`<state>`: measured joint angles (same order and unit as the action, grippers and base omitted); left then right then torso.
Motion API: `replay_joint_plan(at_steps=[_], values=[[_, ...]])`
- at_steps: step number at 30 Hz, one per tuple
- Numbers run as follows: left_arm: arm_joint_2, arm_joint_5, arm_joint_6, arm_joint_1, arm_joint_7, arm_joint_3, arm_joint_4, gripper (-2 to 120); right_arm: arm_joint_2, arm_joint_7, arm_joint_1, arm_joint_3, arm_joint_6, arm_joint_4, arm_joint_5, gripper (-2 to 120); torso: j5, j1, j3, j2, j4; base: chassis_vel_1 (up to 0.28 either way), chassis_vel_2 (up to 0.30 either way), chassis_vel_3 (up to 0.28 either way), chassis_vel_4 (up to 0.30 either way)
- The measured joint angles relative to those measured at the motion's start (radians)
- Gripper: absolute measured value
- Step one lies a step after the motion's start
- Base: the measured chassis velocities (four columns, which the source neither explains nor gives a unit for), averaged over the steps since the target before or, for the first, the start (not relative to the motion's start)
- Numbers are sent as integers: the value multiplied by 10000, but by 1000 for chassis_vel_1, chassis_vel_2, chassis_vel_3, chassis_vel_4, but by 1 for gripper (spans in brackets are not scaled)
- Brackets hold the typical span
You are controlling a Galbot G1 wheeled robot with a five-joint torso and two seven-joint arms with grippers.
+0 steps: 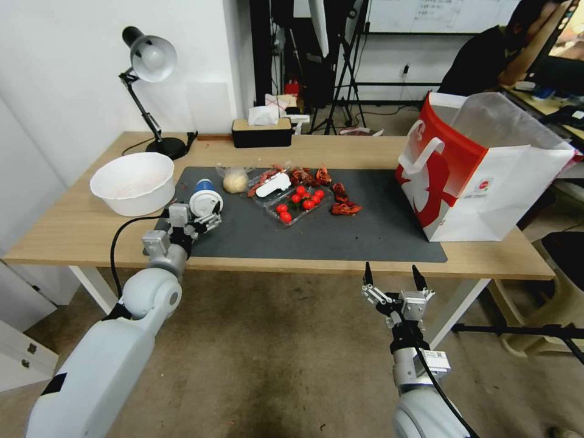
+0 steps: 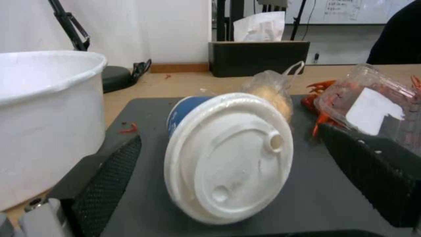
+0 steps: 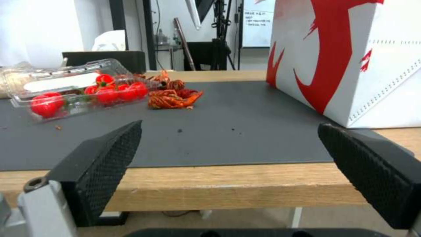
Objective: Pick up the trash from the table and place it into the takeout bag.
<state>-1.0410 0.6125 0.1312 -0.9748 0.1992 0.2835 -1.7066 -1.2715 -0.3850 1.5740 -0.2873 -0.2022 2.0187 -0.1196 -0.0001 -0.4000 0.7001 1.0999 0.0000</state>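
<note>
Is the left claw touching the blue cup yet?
Apart. In the left wrist view, dark mat shows between both fingers and the blue cup.

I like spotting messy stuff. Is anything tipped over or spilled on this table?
Yes. The blue cup lies on its side on the dark mat, lid facing the open left gripper. Red crayfish shells lie scattered beside the open clear tomato box.

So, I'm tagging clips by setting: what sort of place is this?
Probably a lab or office workroom, not a home: tripods and stands behind the table, a whiteboard on the far wall, and a desk with a monitor alongside.
</note>
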Motion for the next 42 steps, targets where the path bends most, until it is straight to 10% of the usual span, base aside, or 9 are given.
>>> replay_joint_plan(at_steps=[29,42], values=[[-306,-233,449,965,44,-428,1083,100,-39,4,20,-11,-9,-31,29,100,1,0,-1,0,-1,0,0,0,0],[-344,-291,774,1028,115,-473,1111,79,-49,4,13,-31,-23,-102,31,100,1,0,-1,0,0,0,0,0,0]])
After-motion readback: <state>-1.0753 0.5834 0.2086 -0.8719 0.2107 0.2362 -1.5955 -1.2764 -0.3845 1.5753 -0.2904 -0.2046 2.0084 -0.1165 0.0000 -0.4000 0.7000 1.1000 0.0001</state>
